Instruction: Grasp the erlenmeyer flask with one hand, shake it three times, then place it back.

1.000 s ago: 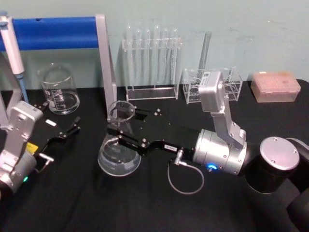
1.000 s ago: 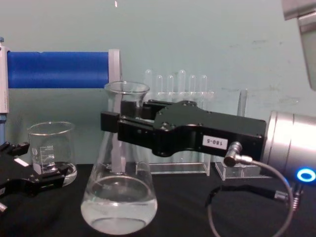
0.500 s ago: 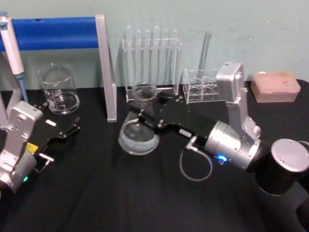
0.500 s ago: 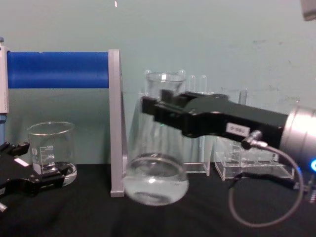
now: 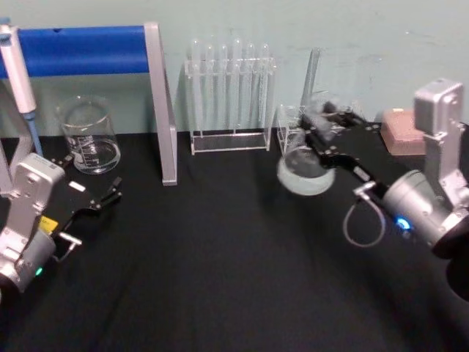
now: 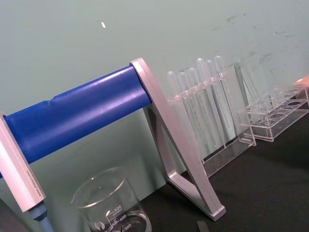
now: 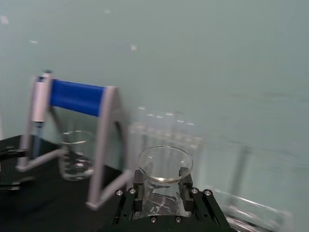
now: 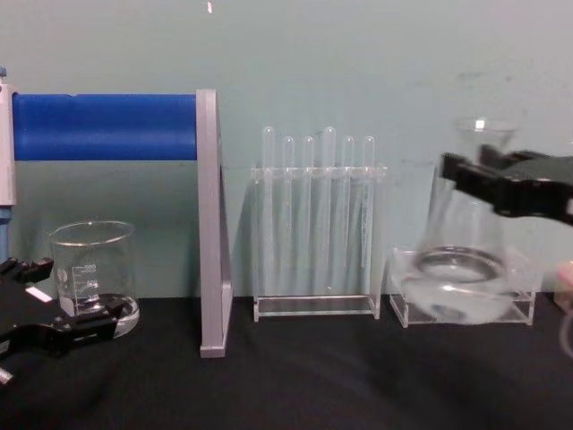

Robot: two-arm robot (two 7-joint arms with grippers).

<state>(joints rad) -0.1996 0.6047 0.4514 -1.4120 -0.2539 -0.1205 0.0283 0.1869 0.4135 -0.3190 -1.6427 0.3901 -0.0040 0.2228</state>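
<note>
Place: a laboratory. It held a clear rack of test tubes (image 8: 318,215), a graduated glass beaker (image 8: 92,269), a pipette (image 5: 18,70) at a blue-barred stand (image 8: 107,125), all on a black desk (image 5: 220,264).

My head camera looks down, the chest one level, both at the test tube rack (image 5: 233,103) (all 4 views share it); my right wrist camera seemingly sits close behind the erlenmeyer flask (image 7: 164,193).

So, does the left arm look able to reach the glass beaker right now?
Likely yes: the left gripper sits just in front of the beaker, fingers open toward it, with nothing between them.
</note>
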